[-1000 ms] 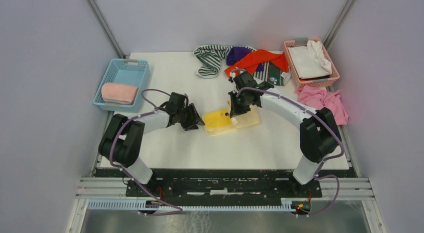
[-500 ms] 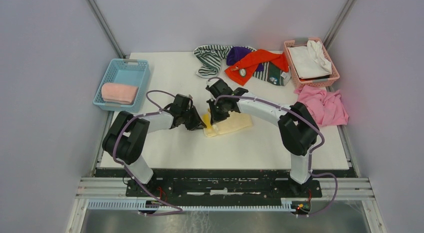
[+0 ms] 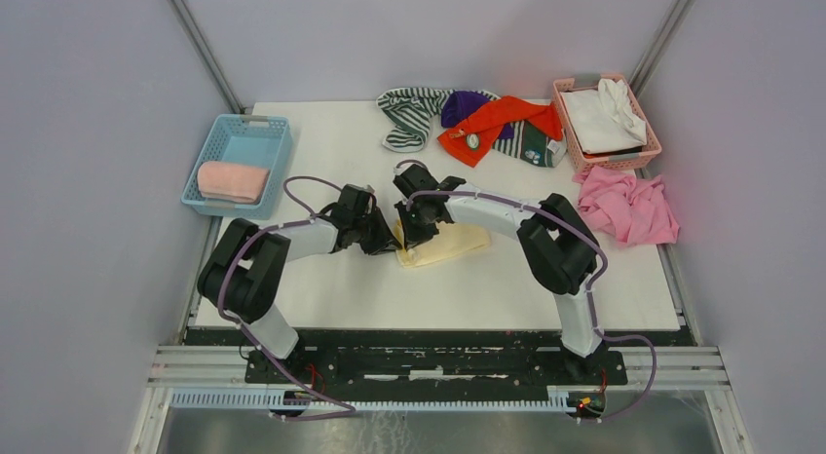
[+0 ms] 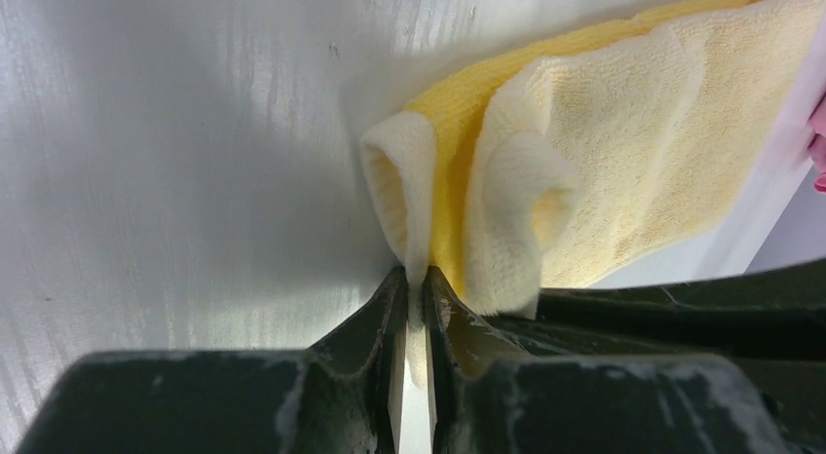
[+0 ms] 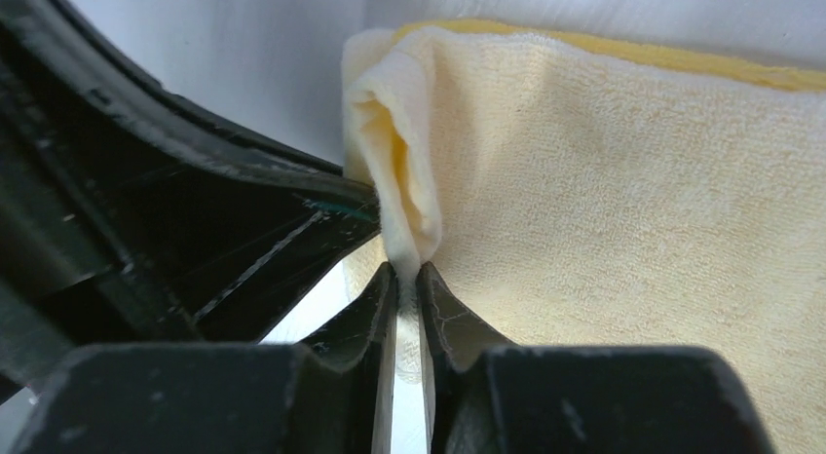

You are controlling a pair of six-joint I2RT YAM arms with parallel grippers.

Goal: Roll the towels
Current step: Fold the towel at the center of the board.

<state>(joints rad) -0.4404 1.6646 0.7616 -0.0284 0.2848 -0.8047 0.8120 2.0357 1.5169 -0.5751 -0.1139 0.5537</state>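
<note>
Pale yellow terry is the item under inspection: we find the pale yellow towel (image 3: 446,244) flat on the white table (image 3: 341,288), near the centre, just ahead of both wrists. Its long axis runs across the table from near-left to far-right. The free end points towards the loose pink cloth (image 3: 628,207), and the bunched end faces the blue basket (image 3: 226,131) side.

At the bunched end the edge is curled up into a loose loop. In the left wrist view, the left gripper (image 4: 414,281) has its fingers closed tight on a fold of the towel (image 4: 623,152). In the right wrist view, the right gripper (image 5: 407,275) likewise pinches a raised fold of the towel (image 5: 633,210), with only cloth between its tips. From above, the left gripper (image 3: 382,238) and the right gripper (image 3: 413,230) sit just beside each other at that end.

Against the view a second ago, we note that the right arm has travelled left. The bright yellow face then showing is now turned under, and the left fingers, then apart beside the towel, have closed on it.
</note>
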